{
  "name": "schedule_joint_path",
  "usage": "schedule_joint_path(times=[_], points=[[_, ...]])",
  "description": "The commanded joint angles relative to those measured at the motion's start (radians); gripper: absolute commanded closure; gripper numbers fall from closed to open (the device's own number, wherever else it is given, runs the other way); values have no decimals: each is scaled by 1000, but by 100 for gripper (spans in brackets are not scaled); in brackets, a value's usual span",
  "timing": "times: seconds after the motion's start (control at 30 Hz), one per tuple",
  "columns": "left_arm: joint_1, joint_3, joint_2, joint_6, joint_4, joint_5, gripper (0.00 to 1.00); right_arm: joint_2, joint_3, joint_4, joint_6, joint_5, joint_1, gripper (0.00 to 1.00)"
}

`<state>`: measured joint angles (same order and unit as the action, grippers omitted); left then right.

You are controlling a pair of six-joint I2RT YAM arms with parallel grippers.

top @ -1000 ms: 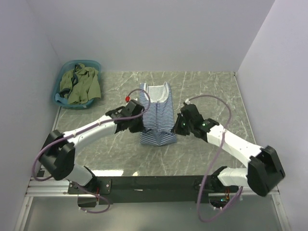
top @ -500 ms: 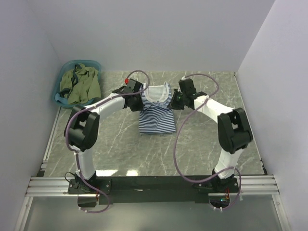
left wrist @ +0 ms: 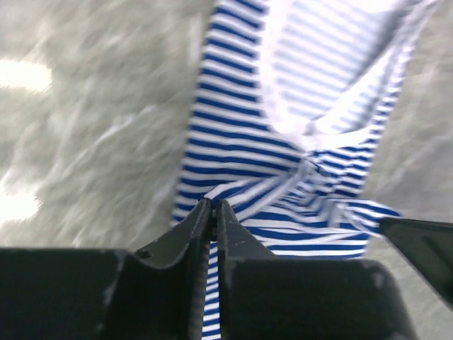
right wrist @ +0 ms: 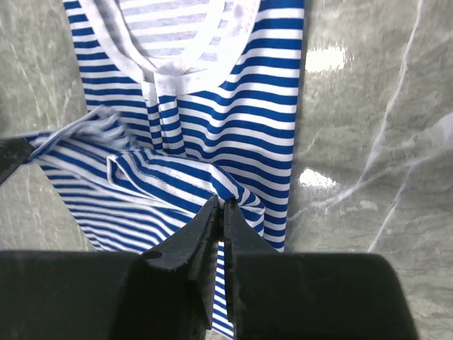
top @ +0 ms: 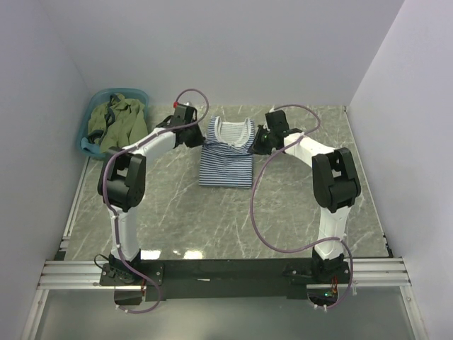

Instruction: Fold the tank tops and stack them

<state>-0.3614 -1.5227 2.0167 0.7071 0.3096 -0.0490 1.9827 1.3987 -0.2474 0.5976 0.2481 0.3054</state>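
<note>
This fold is nearly done: the striped tank top lies half-folded, far-middle on the tabletop, left fingers and right fingers each pinching its turned-up hem; the olive tank top sits crumpled in the far-left basin.

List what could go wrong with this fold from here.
1. The left gripper and right gripper both pinch the folded-over edge of the striped top. If the cloth snags when they let go, the fold may drag open.
2. The cloth is bunched and creased by the right gripper, so the fold may land lopsided. That would make a poor base for stacking the olive top lying in the basin.
</note>
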Motion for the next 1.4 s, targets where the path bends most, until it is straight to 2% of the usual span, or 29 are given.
schedule_joint_path(times=[0.0,0.1,0.13,0.2,0.23,0.27,0.37,0.53,0.7,0.73,0.83,0.9,1.03,1.37], points=[[-5,-63,33,-37,-93,-109,83,-8,46,22,-5,-16,-8,86],[-5,-86,63,-37,-107,-156,71,-5,48,8,-2,-36,-9,71],[-5,-88,68,-38,-116,-158,63,-13,46,4,1,-61,-11,68],[-5,-99,68,-38,-119,-160,53,-34,23,3,13,-95,-22,57],[-5,-103,66,-38,-115,-152,53,-42,16,5,17,-98,-26,54],[-5,-109,63,-38,-106,-138,46,-51,2,5,19,-104,-29,52],[-4,-93,33,-20,-89,-69,38,-105,-35,14,22,-142,-29,48],[-5,-15,-67,28,-70,42,35,-194,-101,0,10,-193,33,48],[-5,183,-214,84,-26,103,36,-332,-320,57,42,-217,90,48],[-7,264,-239,100,-42,80,37,-347,-373,65,48,-217,106,48],[-14,379,-320,115,-64,28,37,-387,-434,74,47,-227,129,48],[-28,523,-373,123,-99,-31,35,-398,-486,100,51,-207,141,47],[-42,669,-435,150,-210,-138,31,-390,-546,140,74,-170,153,47],[-63,743,-463,200,-336,-155,34,-438,-606,201,134,-182,179,48]])
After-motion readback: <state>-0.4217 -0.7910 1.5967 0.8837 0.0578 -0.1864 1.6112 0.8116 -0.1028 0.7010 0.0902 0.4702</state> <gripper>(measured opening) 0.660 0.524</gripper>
